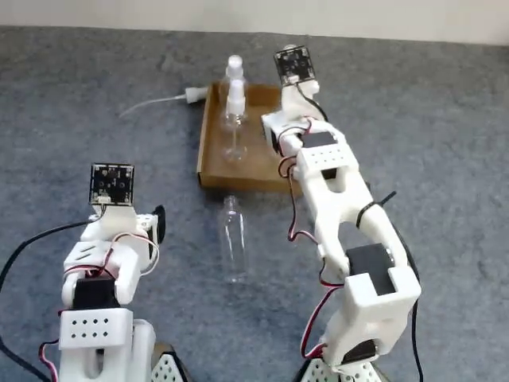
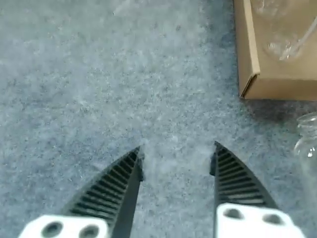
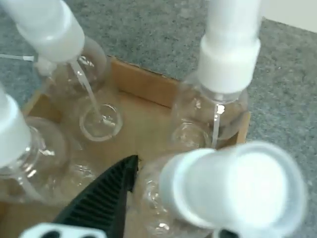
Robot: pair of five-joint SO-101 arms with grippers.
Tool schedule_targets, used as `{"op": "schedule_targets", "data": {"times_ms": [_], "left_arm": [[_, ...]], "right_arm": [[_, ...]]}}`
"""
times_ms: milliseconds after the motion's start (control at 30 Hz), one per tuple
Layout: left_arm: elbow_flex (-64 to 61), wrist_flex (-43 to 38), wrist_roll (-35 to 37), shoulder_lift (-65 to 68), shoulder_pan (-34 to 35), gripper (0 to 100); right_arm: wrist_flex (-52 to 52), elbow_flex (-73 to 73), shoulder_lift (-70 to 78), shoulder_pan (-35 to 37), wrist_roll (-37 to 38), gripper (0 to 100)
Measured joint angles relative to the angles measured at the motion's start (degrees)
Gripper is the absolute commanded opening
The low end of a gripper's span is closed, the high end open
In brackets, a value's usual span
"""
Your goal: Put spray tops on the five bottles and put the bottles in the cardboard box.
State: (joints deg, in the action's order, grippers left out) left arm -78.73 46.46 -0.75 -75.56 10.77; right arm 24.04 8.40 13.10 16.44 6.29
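1. Four clear bottles [image 3: 218,114] with white spray tops stand in the cardboard box [image 1: 208,151], toward the far middle of the grey carpet [image 1: 95,103].
2. The fifth bottle [image 1: 232,239] lies on its side on the carpet, just outside the box's near wall, with its neck bare.
3. The loose spray top [image 1: 196,95] lies by the box's far left corner, and its thin tube trails away over the carpet.
4. The right gripper [image 3: 178,196] is down in the box around one capped bottle. I cannot tell whether it is gripping the bottle.
5. The left gripper [image 2: 176,158] hangs over bare carpet with its jaws spread wide and nothing between them. The lying bottle is near it.
6. I'd guess the bottle is light, thin plastic. It is smooth and round, so it would likely roll or slip. A hold across the middle of the body seems safest, and firm enough but not crushing.
7. The spray top looks better taken by its stiff white head, since the tube is floppy and must be threaded into the neck.
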Motion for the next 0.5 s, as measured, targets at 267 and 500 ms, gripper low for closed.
{"op": "schedule_targets", "data": {"times_ms": [267,500], "left_arm": [[-0.62,-0.53,0.00,0.00,0.00,17],[-0.62,-0.53,0.00,0.00,0.00,17]], "right_arm": [[0.00,-0.62,0.00,0.00,0.00,21.7],[3.25,-7.21,0.00,0.35,0.00,23.2]]}}
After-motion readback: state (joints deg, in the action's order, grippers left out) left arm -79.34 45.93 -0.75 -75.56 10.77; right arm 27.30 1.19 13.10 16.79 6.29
